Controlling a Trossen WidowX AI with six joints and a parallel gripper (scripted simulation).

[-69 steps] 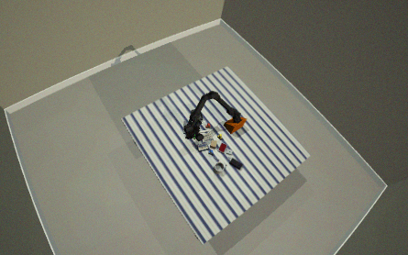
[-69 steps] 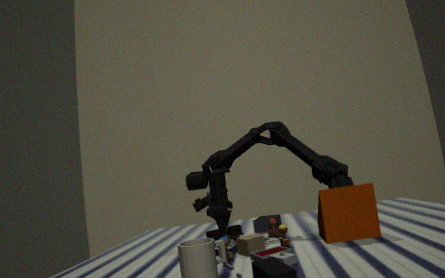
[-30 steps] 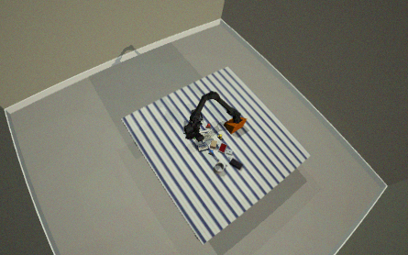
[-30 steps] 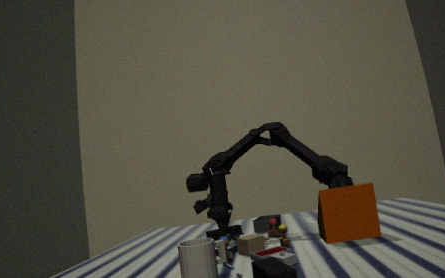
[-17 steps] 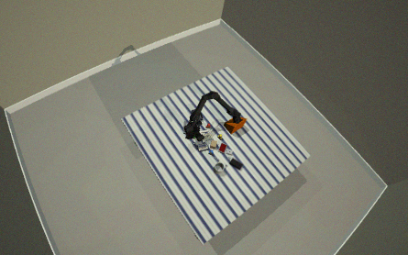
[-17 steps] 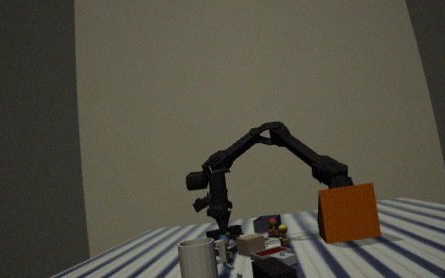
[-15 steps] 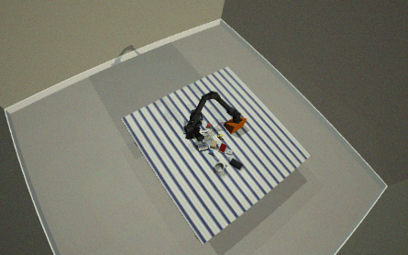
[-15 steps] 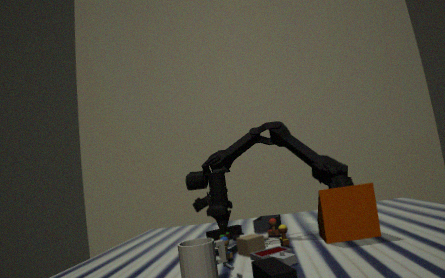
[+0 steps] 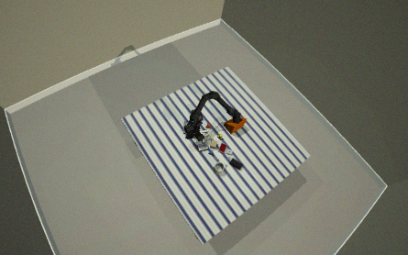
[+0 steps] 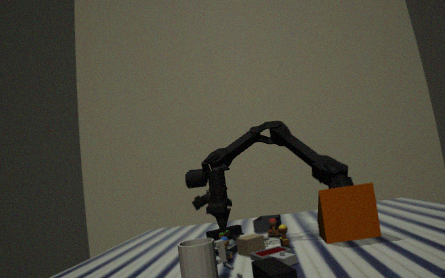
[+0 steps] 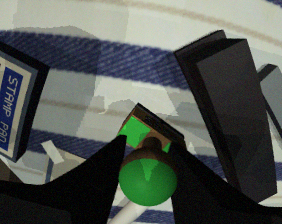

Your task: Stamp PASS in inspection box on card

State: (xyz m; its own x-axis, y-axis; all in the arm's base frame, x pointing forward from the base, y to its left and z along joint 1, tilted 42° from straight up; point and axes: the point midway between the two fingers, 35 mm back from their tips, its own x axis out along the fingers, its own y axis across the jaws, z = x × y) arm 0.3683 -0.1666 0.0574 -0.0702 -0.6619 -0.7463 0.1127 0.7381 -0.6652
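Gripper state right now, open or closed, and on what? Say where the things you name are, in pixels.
Gripper (image 9: 200,138) (image 10: 223,231) (image 11: 146,145): closed on the green-knobbed stamp (image 11: 147,182); whether it is the PASS stamp can't be told.

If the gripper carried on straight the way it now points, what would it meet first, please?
Probably the striped cloth, with the green-topped stamp in its fingers touching down first; remaining depth is unclear.

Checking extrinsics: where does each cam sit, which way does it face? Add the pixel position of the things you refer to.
Top: high above, looking down on the striped table (image 9: 170,151); whole arm (image 9: 212,94) (image 10: 300,146) shows.
Exterior: low at the table's mug (image 9: 219,168) (image 10: 197,257) side, facing across to the wall; arm in profile.
Wrist: on the arm, looking down past tool (image 11: 148,165) fingers at the green stamp (image 11: 148,182).
Top and exterior share mug, arm.
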